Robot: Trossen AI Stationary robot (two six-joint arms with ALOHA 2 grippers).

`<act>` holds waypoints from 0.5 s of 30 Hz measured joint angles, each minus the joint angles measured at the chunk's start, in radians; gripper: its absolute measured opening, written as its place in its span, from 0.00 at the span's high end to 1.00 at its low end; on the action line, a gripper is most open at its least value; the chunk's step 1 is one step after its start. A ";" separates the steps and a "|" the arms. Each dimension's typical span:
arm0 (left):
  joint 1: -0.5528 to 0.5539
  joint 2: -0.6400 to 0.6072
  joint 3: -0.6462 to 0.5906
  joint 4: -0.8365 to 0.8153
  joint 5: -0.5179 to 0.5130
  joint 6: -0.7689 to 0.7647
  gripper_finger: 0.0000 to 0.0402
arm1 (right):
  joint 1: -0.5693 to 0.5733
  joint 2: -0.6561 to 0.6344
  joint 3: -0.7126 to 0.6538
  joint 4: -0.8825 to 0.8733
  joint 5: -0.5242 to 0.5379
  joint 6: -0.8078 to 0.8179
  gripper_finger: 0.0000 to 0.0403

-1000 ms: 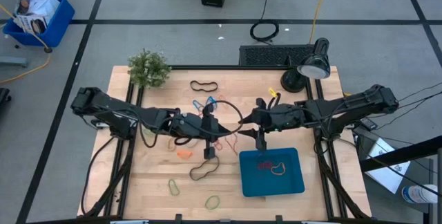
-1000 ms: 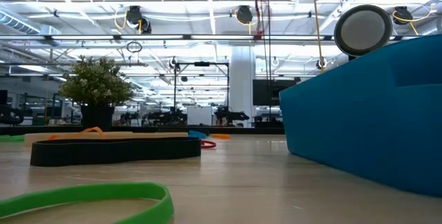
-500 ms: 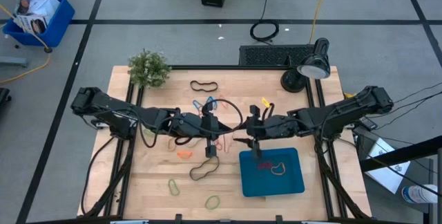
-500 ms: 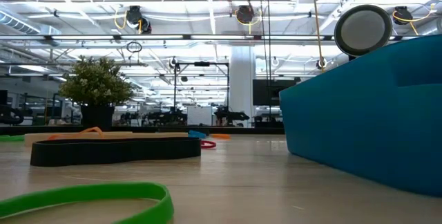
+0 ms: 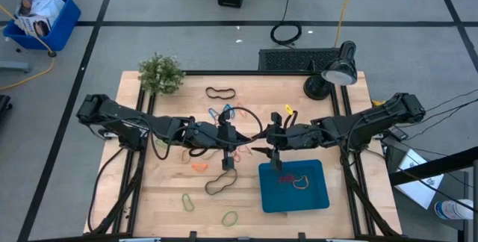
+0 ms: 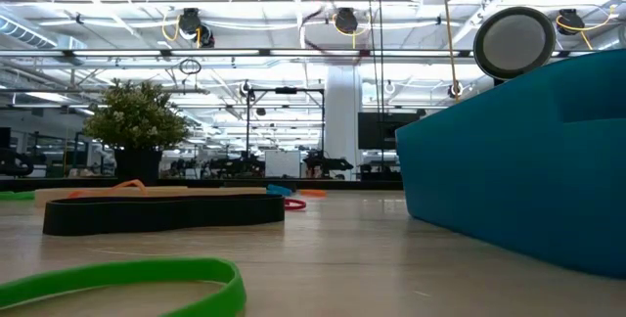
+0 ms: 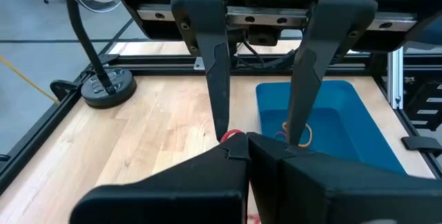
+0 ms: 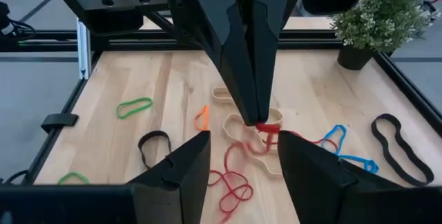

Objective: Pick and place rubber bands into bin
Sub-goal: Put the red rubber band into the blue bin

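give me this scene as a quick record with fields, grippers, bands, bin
left gripper: left gripper shut on a red rubber band, above mid table
right gripper: right gripper open, facing the left gripper, nothing held
bin: teal bin on the table's near right, holding a red band and a tan band
loose bands: green bands, black band, orange band on the wooden table
other: potted plant, desk lamp

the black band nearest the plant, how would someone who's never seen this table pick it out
Start at the small potted plant on the far left corner of the wooden table. Just to its right, along the far edge, lies a black rubber band pinched into a figure eight. It lies alone, apart from the coloured tangle mid-table.
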 joint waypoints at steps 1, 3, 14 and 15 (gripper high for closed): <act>0.000 0.000 0.000 -0.003 0.000 0.000 1.00 | 0.000 -0.001 0.000 0.000 0.017 -0.005 0.59; 0.000 0.000 0.000 -0.008 0.000 -0.002 1.00 | 0.002 -0.004 0.000 0.000 0.043 -0.020 0.59; 0.000 0.000 0.000 0.011 0.003 -0.004 1.00 | 0.004 -0.004 0.000 0.000 0.038 -0.018 0.59; 0.000 0.000 0.000 0.016 0.003 -0.002 1.00 | 0.004 -0.004 0.000 -0.001 0.038 -0.018 0.59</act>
